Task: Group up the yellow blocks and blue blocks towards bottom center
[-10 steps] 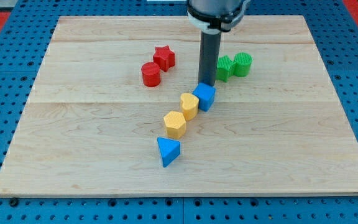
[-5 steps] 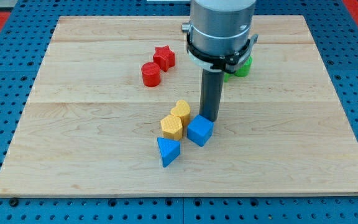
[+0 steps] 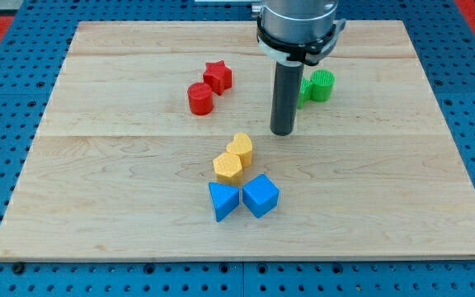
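Observation:
My tip (image 3: pixel 282 132) stands on the board above and to the right of the yellow and blue blocks, touching none. A yellow heart block (image 3: pixel 240 148) and a yellow hexagon block (image 3: pixel 228 167) touch each other near the middle. Just below them a blue triangle block (image 3: pixel 223 200) and a blue cube (image 3: pixel 261 195) sit side by side, close together, in the lower middle of the board.
A red star block (image 3: pixel 218 76) and a red cylinder (image 3: pixel 200 98) sit at the upper left of centre. Two green blocks (image 3: pixel 320 85) lie at the upper right, partly hidden behind the rod. The wooden board (image 3: pixel 97 181) lies on a blue pegboard.
The blue cube has been pushed down from beside the yellow heart to next to the blue triangle. The yellow blocks shifted slightly left and down. My tip has since drawn back.

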`<state>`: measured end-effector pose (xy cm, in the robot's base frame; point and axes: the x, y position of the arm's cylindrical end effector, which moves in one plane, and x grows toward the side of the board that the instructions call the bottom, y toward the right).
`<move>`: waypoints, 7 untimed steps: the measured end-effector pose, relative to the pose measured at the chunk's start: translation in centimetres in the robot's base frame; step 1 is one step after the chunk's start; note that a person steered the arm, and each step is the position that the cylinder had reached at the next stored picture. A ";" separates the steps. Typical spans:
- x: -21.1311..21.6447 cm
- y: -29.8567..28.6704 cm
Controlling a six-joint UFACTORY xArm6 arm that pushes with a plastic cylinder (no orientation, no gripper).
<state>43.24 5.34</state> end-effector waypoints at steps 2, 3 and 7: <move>0.0 -6.8; 0.2 -6.2; 3.0 -5.4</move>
